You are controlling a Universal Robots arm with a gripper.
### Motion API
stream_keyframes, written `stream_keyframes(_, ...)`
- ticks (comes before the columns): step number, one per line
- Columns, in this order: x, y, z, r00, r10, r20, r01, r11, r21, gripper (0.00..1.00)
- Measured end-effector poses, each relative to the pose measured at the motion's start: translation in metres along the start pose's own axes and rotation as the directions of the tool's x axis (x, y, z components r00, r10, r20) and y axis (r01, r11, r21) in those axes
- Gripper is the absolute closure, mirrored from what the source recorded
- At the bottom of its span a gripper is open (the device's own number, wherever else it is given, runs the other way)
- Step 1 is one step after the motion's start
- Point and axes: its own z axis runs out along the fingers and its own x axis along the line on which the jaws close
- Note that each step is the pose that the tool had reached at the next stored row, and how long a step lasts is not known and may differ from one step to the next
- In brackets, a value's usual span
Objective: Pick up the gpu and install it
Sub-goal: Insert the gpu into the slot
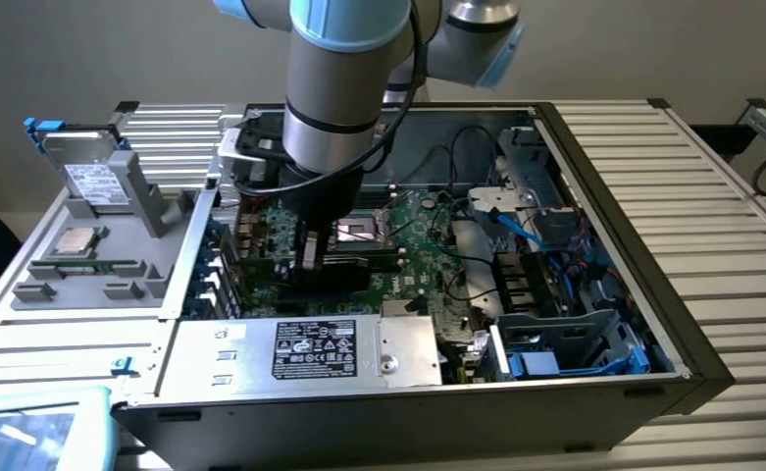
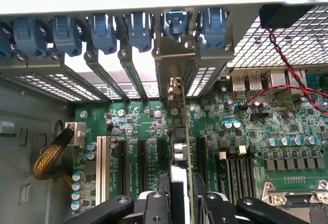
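1. Nearest the wrist camera, our gripper [image 2: 180,206] has its black fingers [image 2: 154,208] clamped on the gpu [image 2: 180,147], one on each face, which keeps the thin card standing on edge.
2. The gpu sits upright among the expansion slots [image 2: 141,165] of the motherboard [image 2: 246,126]; we judge it is held over or in its own slot, though whether it is fully seated we cannot tell.
3. Its metal bracket [image 2: 174,65] lines up with the rear openings of the case [image 1: 618,392], beside the other slot covers [image 2: 100,75], so the ports can face outward.
4. Above them, blue clips [image 2: 138,29] run along the rear wall, one per slot.
5. In the exterior view the arm [image 1: 336,108] reaches straight down into the open case, the gripper [image 1: 315,257] low over the board, near the CPU socket [image 1: 359,232].
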Motion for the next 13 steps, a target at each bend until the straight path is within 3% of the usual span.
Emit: stream_keyframes(13,0.0004,-0.0003,-0.0001,1.0,-0.006,-0.0016,0.006,1.0,-0.0001,0.72)
